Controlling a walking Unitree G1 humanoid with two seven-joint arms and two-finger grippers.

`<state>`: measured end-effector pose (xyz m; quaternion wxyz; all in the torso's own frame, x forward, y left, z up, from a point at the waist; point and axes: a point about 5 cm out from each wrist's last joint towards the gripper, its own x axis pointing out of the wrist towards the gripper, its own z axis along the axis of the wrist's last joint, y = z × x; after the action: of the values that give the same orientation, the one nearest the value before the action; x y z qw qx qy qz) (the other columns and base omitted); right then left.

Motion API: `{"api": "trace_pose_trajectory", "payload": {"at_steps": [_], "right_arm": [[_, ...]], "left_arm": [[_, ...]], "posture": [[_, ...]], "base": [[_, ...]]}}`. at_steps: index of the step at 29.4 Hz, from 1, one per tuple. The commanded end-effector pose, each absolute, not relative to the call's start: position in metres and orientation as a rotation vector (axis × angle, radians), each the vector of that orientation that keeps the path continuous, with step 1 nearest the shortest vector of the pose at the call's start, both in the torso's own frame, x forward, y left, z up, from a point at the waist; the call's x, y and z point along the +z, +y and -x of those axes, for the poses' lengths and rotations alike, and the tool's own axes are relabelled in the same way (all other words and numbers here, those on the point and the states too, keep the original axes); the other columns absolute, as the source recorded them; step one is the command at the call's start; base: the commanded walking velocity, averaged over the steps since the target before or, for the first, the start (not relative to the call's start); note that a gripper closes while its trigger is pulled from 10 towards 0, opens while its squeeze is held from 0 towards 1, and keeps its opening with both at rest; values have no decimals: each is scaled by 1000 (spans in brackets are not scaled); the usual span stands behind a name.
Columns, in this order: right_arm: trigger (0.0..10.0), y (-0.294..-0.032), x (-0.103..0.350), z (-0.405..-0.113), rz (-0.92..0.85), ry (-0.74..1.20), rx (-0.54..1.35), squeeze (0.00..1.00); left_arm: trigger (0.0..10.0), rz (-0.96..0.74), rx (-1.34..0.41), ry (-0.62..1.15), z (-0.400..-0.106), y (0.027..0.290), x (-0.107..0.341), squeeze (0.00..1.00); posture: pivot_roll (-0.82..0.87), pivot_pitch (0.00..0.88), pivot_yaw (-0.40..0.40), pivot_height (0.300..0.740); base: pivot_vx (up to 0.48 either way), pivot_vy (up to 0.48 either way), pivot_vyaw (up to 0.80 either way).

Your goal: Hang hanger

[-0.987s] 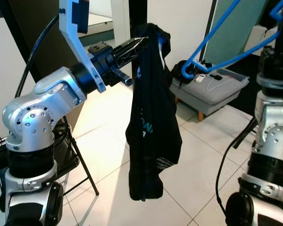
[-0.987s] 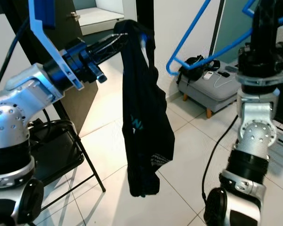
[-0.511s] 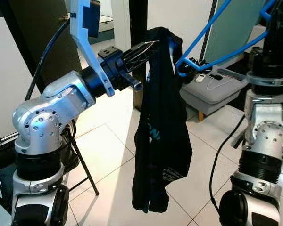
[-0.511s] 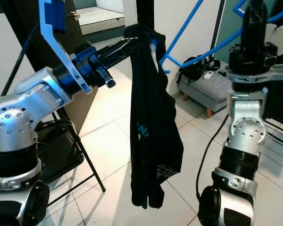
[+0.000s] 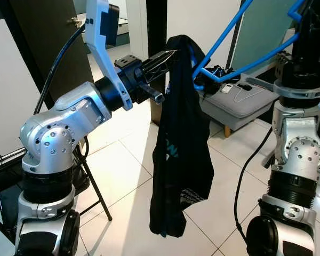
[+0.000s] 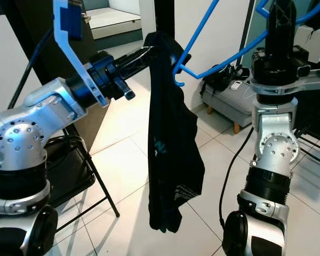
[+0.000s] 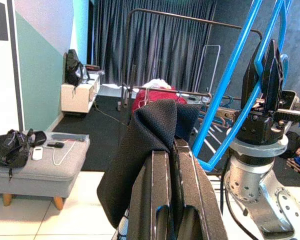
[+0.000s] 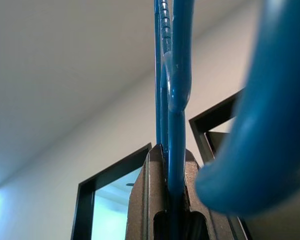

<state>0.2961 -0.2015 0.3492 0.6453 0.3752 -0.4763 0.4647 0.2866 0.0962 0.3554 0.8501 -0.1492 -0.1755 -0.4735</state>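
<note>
Here the left gripper [image 5: 168,55] has its two black fingers pressed together on the top edge of a black garment [image 5: 180,154], which is pinched between them and hangs straight down in a long fold — its lower end is off the tiled floor [image 5: 122,160]. In the left wrist view the dark cloth bunches over the closed fingertips [image 7: 162,165]. The right gripper [image 8: 169,197] is raised high on the robot's right, its fingers clamped on a thin bar of the blue hanger [image 6: 213,64]; the right wrist view shows the blue plastic squeezed between the two pads. The hanger slants down from that grip toward the garment, and its lower corner sits just beside the cloth near the top, below the left gripper's fingers — whether it touches the cloth I cannot tell. Beyond stands a grey padded footstool [image 5: 245,104] with small items on it, and a black folding chair [image 6: 69,176] is beside the left arm.
</note>
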Motion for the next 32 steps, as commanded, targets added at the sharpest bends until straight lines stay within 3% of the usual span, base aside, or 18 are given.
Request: {"api": "trace_pose_trajectory", "payload": {"at_steps": [1,32], "right_arm": [[10000,-201,351,-293,-847,-1089,1077,0],[10000,-192,353,-299,-886,-1105,1082,0]], "left_arm": [[10000,300,-983,-384,-288,100,356,0],[10000,323,-1076,-420,-268,82,365,0]], "posture": [[38,12,23,740],[54,12,20,740]], "base": [[0,0,0],[0,0,0]]}}
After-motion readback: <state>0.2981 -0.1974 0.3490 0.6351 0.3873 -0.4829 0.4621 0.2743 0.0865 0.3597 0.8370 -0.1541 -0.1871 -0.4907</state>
